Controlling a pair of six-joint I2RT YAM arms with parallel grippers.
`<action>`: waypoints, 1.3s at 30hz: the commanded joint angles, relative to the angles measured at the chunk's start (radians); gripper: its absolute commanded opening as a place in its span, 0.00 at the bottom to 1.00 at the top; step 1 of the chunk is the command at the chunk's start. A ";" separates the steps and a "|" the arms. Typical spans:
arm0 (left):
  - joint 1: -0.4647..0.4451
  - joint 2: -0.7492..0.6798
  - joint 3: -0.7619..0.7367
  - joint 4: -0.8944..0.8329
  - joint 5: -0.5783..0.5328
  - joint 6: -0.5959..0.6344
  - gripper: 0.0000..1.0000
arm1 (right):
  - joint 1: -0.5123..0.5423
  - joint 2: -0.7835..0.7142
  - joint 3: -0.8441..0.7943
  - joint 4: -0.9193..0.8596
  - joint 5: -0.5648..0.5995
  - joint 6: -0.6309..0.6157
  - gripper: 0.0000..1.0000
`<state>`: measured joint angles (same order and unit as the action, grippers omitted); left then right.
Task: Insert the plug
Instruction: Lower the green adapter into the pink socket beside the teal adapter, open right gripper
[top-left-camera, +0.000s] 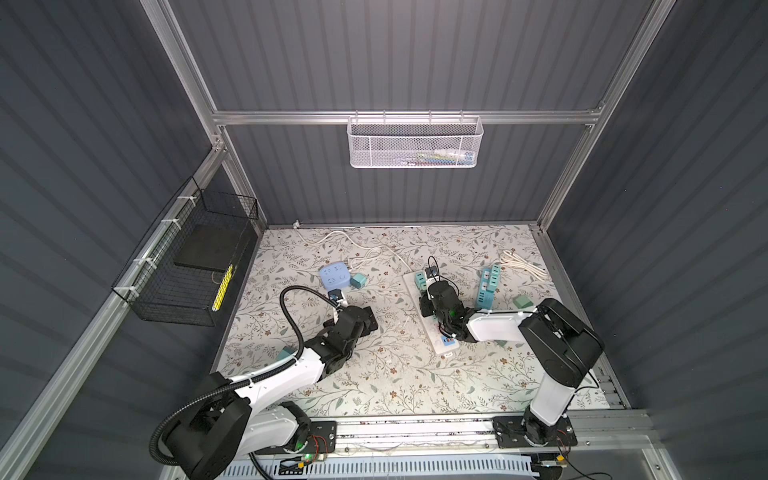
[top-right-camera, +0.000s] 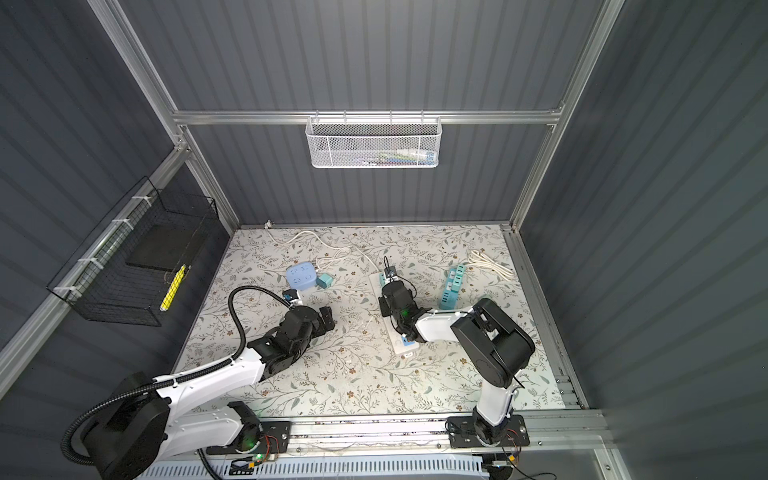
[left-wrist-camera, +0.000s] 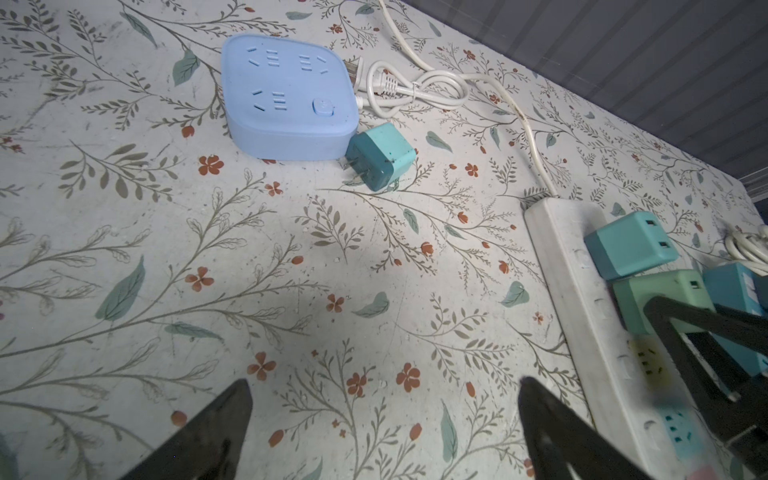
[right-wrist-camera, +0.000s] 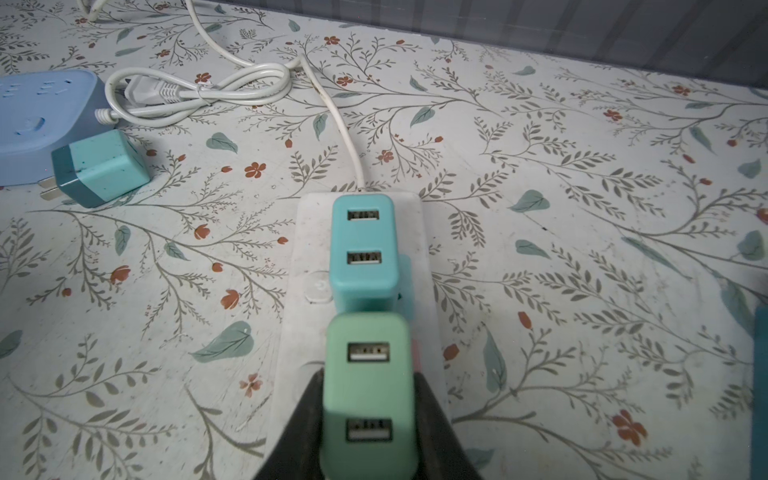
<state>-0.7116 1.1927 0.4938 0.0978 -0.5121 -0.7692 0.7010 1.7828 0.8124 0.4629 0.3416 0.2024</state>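
The right gripper (right-wrist-camera: 368, 379) is closed on the green plug (right-wrist-camera: 368, 395). Its two black fingers (right-wrist-camera: 299, 419) press the plug's opposite sides, and the face with the two USB ports is turned toward the wrist camera. The plug stands upright over the white power strip (right-wrist-camera: 309, 245), roughly in the middle of the strip's width. It is just beside a teal plug (right-wrist-camera: 365, 249) that sits in the strip nearer the cord end. In the left wrist view the green plug's base is down at the strip's top face. Whether its prongs are in the socket cannot be told, since the plug's own body and the fingers hide them.

The left gripper (left-wrist-camera: 384, 384) is open, its jaws spread wide above the floral bench (left-wrist-camera: 124, 249). In both top views it is to the left of the strip and apart from it.

Farther back on the bench lies a blue socket block (left-wrist-camera: 286, 99). A loose teal plug (left-wrist-camera: 380, 158) lies on its side against the block's edge with its prongs exposed, well apart from both grippers.
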 joint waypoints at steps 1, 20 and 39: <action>0.006 -0.020 -0.014 -0.013 -0.008 0.020 1.00 | 0.003 0.054 -0.018 -0.207 -0.001 0.021 0.14; 0.006 -0.081 -0.021 -0.044 0.026 0.023 1.00 | 0.008 0.075 0.122 -0.414 -0.019 0.063 0.33; 0.006 -0.263 0.007 -0.174 0.017 0.067 1.00 | -0.102 -0.127 0.273 -0.511 -0.161 0.066 0.70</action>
<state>-0.7116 0.9424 0.4896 -0.0315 -0.4858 -0.7315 0.6277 1.6451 1.0698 -0.0032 0.2302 0.2539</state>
